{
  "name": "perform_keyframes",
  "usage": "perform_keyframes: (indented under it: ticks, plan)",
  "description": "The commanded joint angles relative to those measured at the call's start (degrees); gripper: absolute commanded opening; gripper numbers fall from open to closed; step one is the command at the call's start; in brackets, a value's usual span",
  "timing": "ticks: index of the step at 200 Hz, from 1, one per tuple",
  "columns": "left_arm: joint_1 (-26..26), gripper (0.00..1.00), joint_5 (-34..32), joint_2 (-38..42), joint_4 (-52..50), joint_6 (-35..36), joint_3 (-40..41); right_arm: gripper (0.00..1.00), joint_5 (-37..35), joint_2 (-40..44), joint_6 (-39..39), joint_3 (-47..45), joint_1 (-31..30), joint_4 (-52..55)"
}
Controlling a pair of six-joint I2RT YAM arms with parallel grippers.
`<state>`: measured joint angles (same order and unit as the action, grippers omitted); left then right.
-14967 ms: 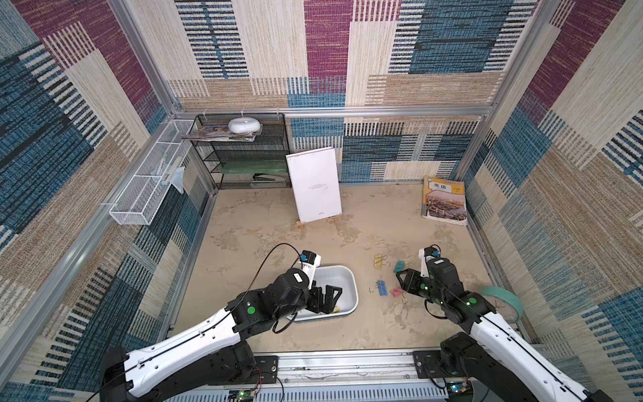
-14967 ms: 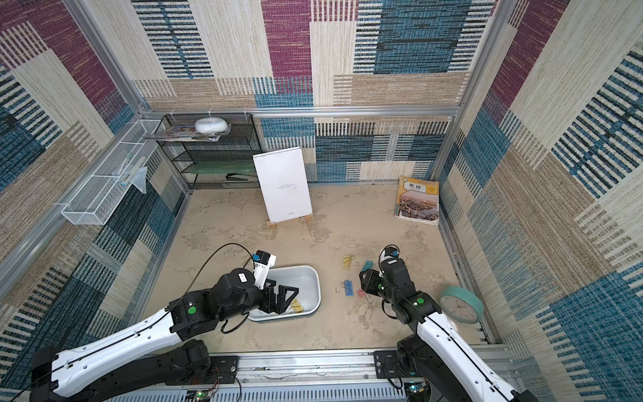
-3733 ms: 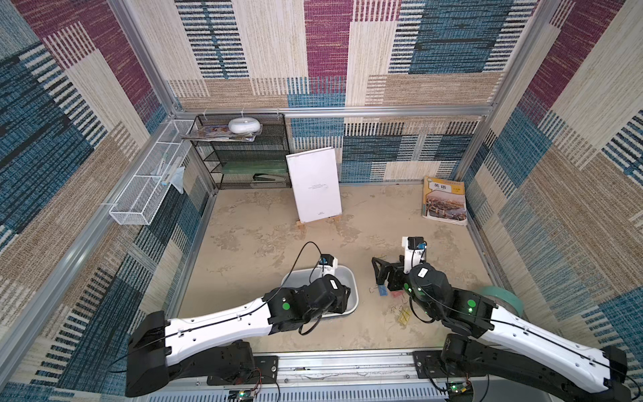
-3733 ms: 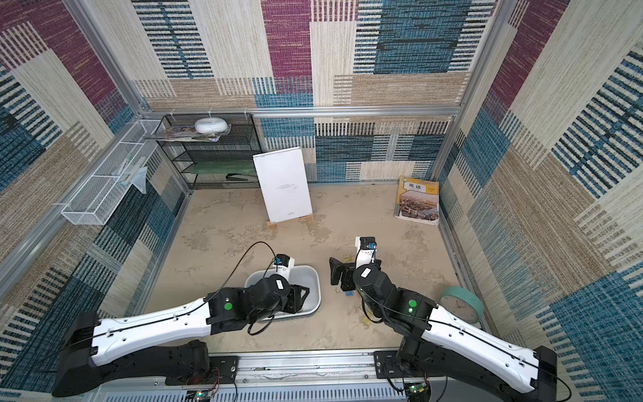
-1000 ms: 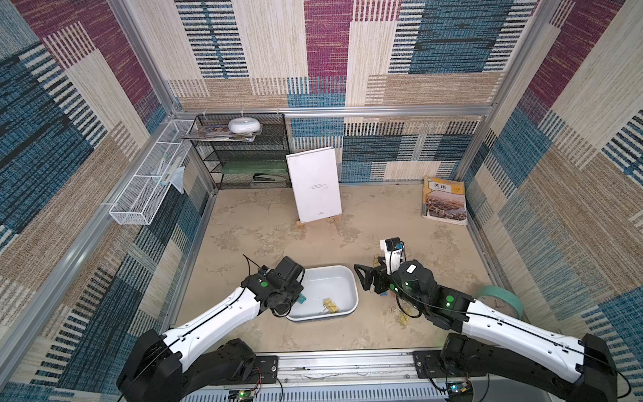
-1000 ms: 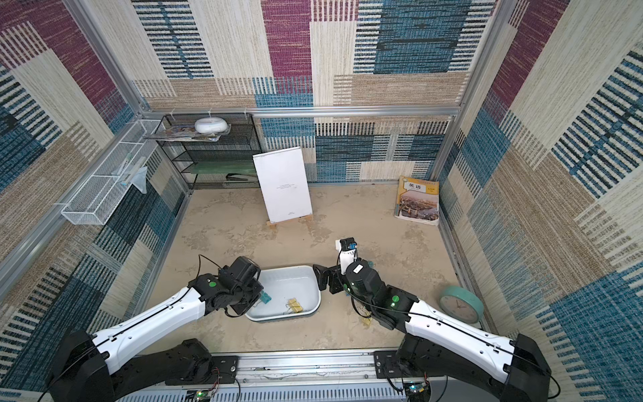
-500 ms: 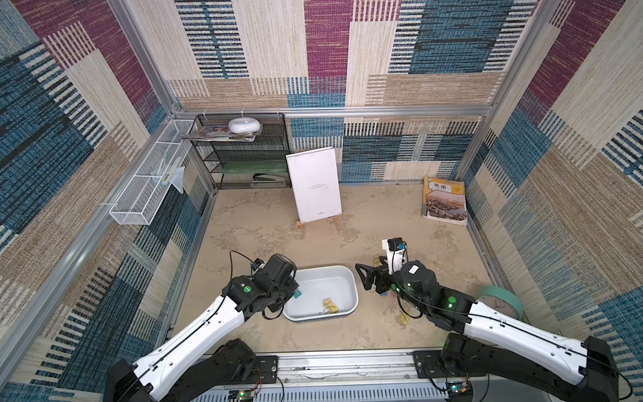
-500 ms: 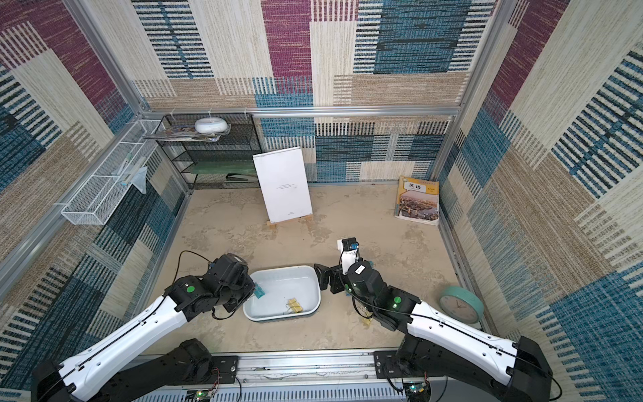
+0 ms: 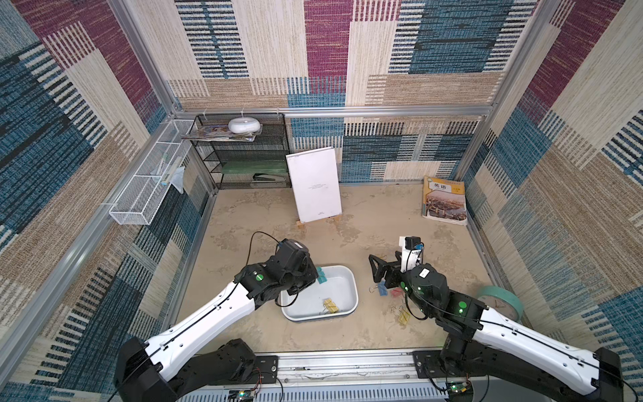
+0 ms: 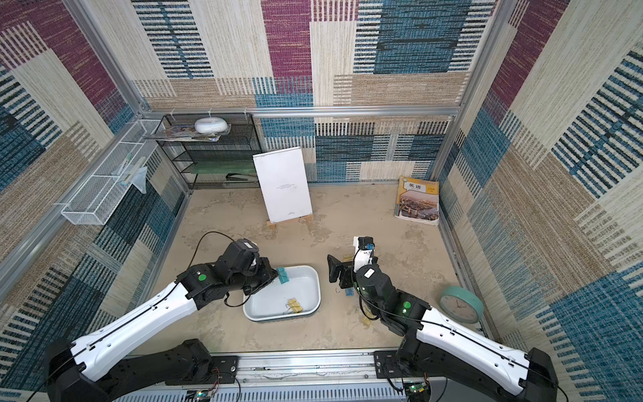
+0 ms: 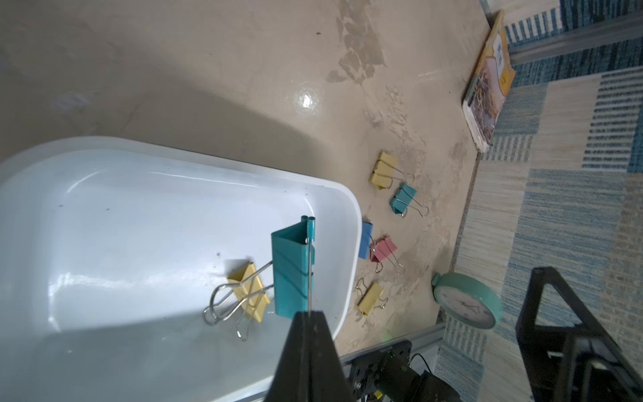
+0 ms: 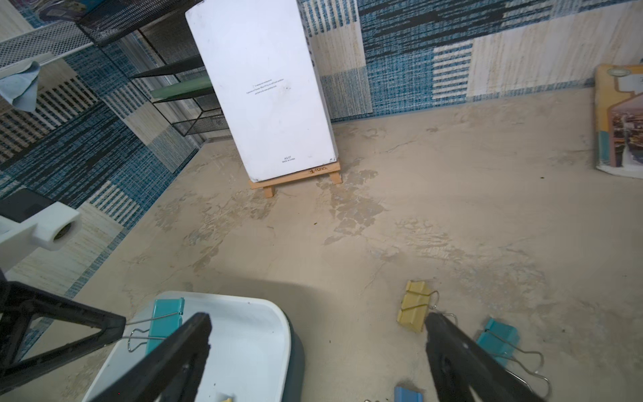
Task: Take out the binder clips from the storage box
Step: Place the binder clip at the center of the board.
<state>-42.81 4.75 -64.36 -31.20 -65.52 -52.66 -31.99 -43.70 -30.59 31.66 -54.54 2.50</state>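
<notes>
Clock (image 11: 466,302), book (image 11: 487,87) near loose binder clips (image 11: 382,249)

In a top view, the left gripper (image 9: 314,277) held a teal binder clip (image 9: 322,278) over the far corner of the storage box (image 9: 353,283) on its own side, apparently lifted clear of the floor. One yellow clip (image 9: 330,305) lay inside, and the right gripper (image 9: 373,268) stood beside the box, jaws wide apart.

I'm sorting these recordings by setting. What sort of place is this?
Probably a robot test cell dressed as an office corner, not a real room: two robot arms mounted on a rail, patterned walls on a metal frame, and props such as a schoolbook, a clock and a shelf rack.
</notes>
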Motion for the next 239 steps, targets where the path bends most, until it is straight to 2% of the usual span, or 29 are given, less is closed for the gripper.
perform_keyframes:
  ticks: [1, 38, 114, 185, 239]
  plan:
    - [-3.58, 0.00, 2.15, -3.61, 7.27, 3.84, -2.90, 0.99, -5.38, 1.41, -1.56, -0.37, 0.49, 1.63]
    - [-8.99, 0.00, 5.00, -13.09, 12.96, 5.40, -7.38, 0.99, -8.65, 5.34, -2.81, -0.90, 2.44, 4.36]
    - [-16.80, 0.00, 11.12, -29.81, 21.23, 4.81, -12.99, 0.99, -9.10, 9.82, -3.52, -1.51, 5.29, 6.53]
    - [-20.08, 0.00, 12.64, -35.05, 27.92, 1.34, -8.86, 0.99, -8.00, 9.52, -3.58, -1.43, 5.76, 6.46]
    - [-20.34, 0.00, 12.30, -36.52, 29.72, 0.38, -7.08, 0.99, -7.36, 9.43, -3.52, -1.60, 5.94, 6.20]
